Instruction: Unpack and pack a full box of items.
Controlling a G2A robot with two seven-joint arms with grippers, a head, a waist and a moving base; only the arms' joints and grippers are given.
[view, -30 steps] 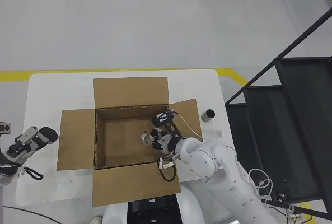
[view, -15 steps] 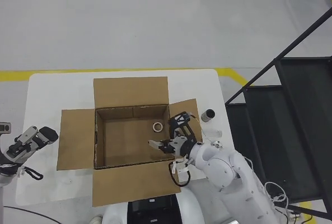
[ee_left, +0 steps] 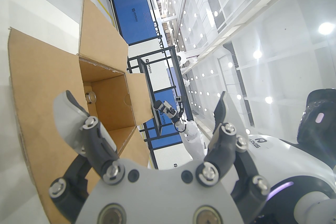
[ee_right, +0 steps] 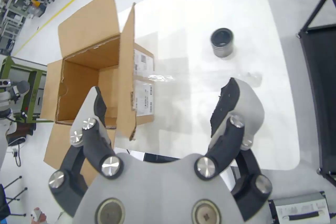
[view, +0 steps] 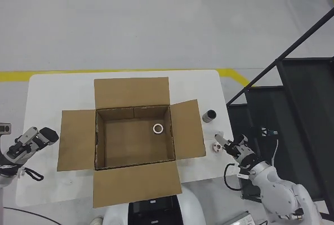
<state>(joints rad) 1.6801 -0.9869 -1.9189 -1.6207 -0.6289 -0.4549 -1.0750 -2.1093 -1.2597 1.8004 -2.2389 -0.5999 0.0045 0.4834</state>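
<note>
The open cardboard box [view: 133, 93] stands mid-table with all flaps folded out. A small metal ring [view: 158, 128] lies on its floor near the far right corner, and it also shows as the ring [ee_left: 91, 97] in the left wrist view. A dark cylinder [view: 209, 116] stands on the table right of the box, the same cylinder [ee_right: 221, 42] ahead of my right gripper. My right gripper [view: 226, 144] hangs open and empty over the table's right side; its open fingers [ee_right: 231, 93] hold nothing. My left gripper [view: 38, 137] stays open left of the box, again open and empty in its own view [ee_left: 143, 100].
The white table [view: 59, 90] has bare room left and right of the box. A small clear piece [ee_right: 253, 76] lies near the cylinder. A black metal rack [view: 302, 107] stands beyond the table's right edge. A yellow floor line [view: 43, 73] runs behind.
My right gripper let the ring go inside the box, then pulled out and swung right to the table's right side. The left arm has not moved.
</note>
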